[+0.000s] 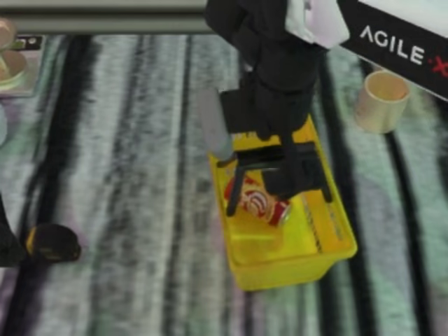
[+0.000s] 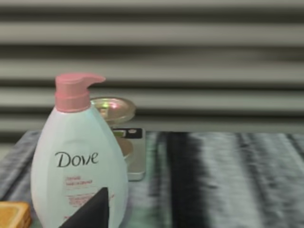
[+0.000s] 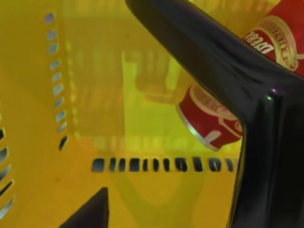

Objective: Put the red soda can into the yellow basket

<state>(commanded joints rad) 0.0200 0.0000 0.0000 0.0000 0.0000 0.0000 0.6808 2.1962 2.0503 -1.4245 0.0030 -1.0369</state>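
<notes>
We see one red soda can (image 1: pixel 257 202) lying inside the one yellow basket (image 1: pixel 336 241), our right gripper (image 1: pixel 283 178) above it, finger spread indiscernible.

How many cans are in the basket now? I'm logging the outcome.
1. The can lies on its side inside the basket, under the right gripper. The arm hides the basket's far end, so another could be concealed there.

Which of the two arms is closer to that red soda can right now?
The right arm. Its claw hangs over the yellow basket, right above the red soda can lying inside. The left arm sits far off at the table's left edge.
</notes>
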